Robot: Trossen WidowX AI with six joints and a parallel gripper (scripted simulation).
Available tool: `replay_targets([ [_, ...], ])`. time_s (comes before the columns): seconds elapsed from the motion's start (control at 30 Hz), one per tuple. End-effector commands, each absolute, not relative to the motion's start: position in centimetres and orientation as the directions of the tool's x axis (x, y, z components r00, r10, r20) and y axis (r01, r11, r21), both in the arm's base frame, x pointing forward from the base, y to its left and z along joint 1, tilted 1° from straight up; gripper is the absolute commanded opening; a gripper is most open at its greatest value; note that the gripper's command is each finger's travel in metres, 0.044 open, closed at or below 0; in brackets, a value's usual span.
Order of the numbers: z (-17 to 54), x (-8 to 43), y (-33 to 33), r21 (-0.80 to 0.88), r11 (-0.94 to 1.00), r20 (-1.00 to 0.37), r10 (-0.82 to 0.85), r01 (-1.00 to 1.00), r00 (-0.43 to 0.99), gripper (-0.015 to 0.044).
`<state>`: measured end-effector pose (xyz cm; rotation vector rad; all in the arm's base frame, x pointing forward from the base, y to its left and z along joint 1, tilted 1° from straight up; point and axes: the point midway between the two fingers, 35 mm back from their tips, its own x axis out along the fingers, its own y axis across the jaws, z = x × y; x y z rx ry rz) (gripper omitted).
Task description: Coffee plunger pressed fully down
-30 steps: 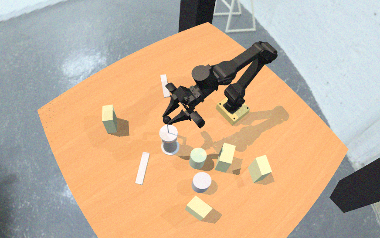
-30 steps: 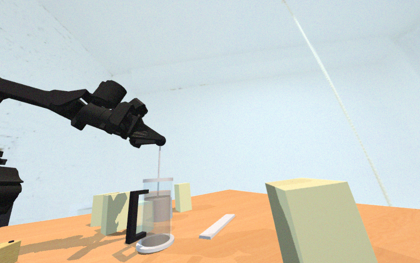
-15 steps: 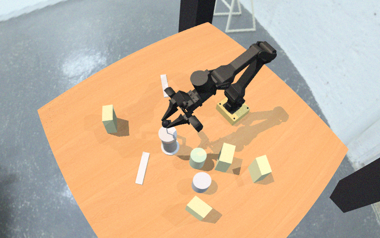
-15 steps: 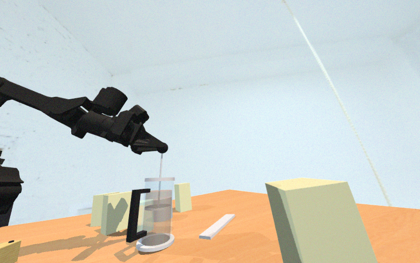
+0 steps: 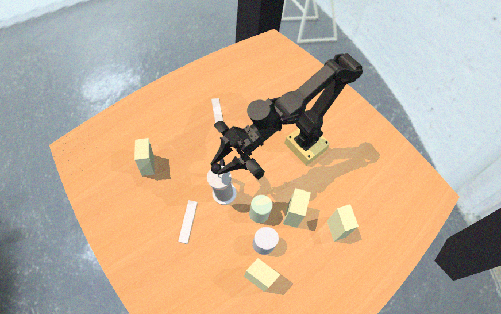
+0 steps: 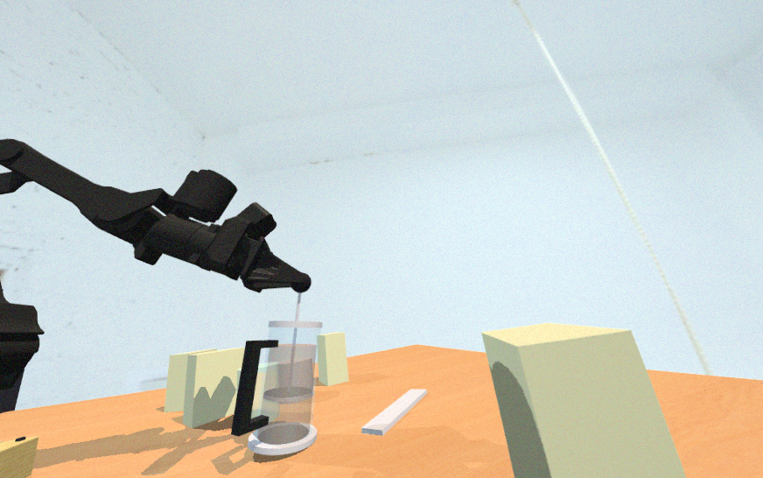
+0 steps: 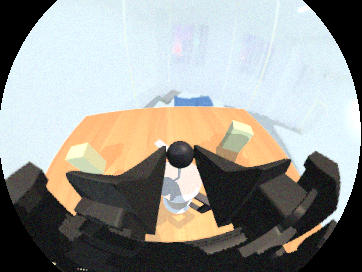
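Orange wood-grain table is set on a grey floor, with pale walls behind it. Near the middle of the table, the coffee press is seen tilted on the edge of its round white base, its black handle turned toward the arm's base side in the exterior view. The plunger knob, a small black ball, is clamped between the fingertips of the gripper; in the wrist view the knob is seen seated between the two tapered fingers. A short length of the thin rod is exposed between the knob and the lid. Inside the glass, the plunger disc is located partway down, above the bottom. A pale green cylinder is placed near the press, and a white strip lies flat beside it. Several cream blocks are scattered well apart on the table.
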<state>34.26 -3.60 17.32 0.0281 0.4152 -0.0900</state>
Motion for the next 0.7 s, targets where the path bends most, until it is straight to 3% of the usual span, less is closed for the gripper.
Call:
replay_targets([
  [0.0, 14.58, 34.06, -3.54, 0.017, 0.995, -0.477, -0.078, 0.098, 0.875, 0.0122],
  [0.67, 14.86, 34.61, -3.59, 0.017, 0.995, -0.477, -0.078, 0.098, 0.876, 0.0122],
])
